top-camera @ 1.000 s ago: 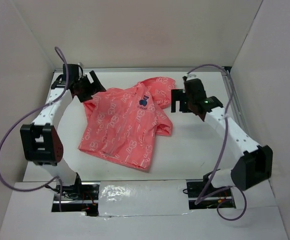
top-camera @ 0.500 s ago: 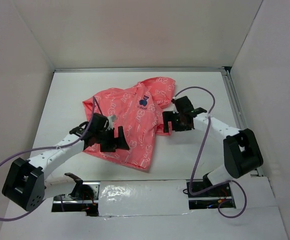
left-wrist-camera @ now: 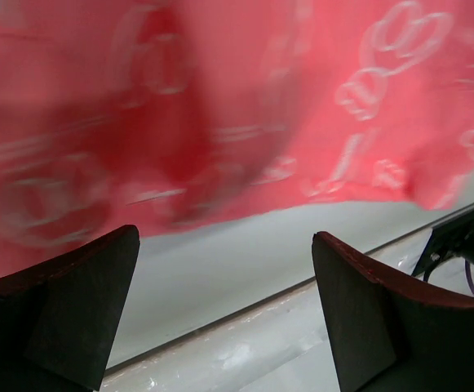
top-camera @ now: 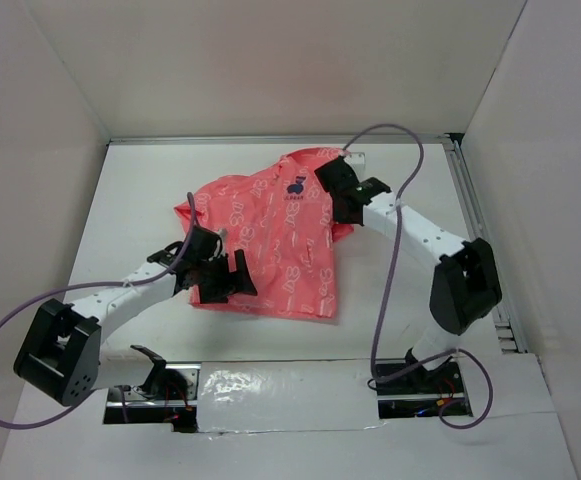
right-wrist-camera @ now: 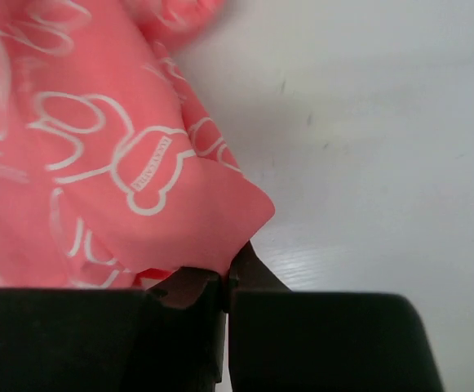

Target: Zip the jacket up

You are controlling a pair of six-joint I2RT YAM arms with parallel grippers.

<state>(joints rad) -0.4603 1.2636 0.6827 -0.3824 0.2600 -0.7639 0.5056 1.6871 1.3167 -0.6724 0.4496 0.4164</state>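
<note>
The coral-pink jacket point(top-camera: 270, 235) with white print lies spread in the middle of the table, its dark-blue emblem point(top-camera: 295, 188) near the top. My right gripper point(top-camera: 328, 192) sits at the jacket's upper right edge. In the right wrist view this right gripper point(right-wrist-camera: 230, 273) is shut on a folded corner of the jacket point(right-wrist-camera: 106, 155). My left gripper point(top-camera: 232, 285) hovers at the lower left hem, open. In the left wrist view the left gripper point(left-wrist-camera: 224, 273) holds nothing, its fingers point(left-wrist-camera: 73, 302) wide apart. The blurred jacket point(left-wrist-camera: 245, 98) lies just beyond them. The zipper is not discernible.
White walls enclose the table on three sides. A metal rail point(top-camera: 480, 225) runs along the right edge. A strip of foil tape point(top-camera: 270, 390) lies between the arm bases at the front. Purple cables loop from both arms.
The right gripper has shut on the jacket's right edge and moved toward the back, dragging the jacket round so it lies straighter. The left gripper stayed open by the lower hem.
</note>
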